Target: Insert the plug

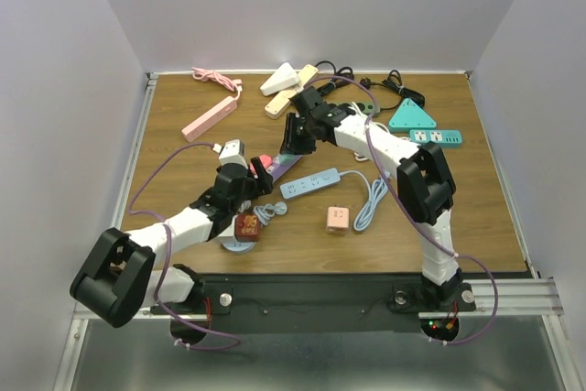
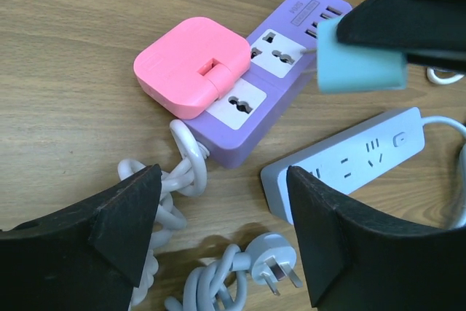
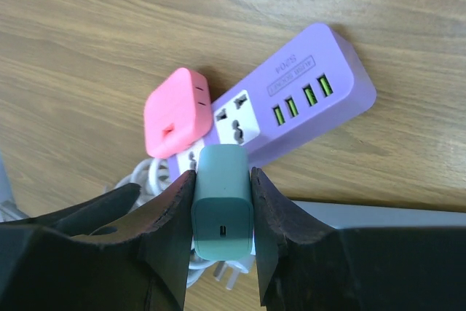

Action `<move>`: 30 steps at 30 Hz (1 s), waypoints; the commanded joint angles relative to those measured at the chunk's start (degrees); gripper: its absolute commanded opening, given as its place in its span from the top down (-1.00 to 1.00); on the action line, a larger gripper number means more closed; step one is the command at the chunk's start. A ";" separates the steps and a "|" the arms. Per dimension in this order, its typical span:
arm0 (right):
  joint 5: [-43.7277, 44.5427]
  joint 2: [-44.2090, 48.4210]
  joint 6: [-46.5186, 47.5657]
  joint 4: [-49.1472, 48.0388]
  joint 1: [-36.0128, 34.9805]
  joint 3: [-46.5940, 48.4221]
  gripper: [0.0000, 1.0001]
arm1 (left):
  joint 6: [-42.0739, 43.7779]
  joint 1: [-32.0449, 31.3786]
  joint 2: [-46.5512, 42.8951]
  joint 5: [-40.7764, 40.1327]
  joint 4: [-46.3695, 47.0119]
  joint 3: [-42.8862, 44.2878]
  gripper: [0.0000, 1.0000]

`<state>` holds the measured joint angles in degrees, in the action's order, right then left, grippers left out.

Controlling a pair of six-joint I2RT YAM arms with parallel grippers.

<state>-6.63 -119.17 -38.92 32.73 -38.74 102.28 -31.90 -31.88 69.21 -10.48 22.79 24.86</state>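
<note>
Right hand grasps teal plastic cube plug above purple plastic power strip; left hand released. Misaligned prongs could shove the strip aside.

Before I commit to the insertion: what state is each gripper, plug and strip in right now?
right gripper: shut on teal plug.
left gripper: open, empty.
teal plug: held, not inserted.
pink adapter: seated on purple strip.
purple strip: two sockets free.
white cable plug: loose on table.
</note>
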 commanded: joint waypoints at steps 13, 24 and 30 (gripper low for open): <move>3.38 -1.32 1.30 2.16 -0.63 -2.70 0.99 | 0.79 -0.20 4.79 5.21 6.39 -1.92 -0.18; 3.29 -3.60 0.33 3.92 -0.63 6.52 0.99 | 0.96 -0.73 7.43 6.44 9.12 -3.15 0.44; 4.70 -4.31 0.07 5.06 -0.63 6.53 0.99 | 0.88 -1.34 6.91 6.00 9.12 -3.15 0.48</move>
<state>-3.90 -122.93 -38.59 36.49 -39.09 107.35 -31.33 -32.60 76.07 -5.37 31.35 22.83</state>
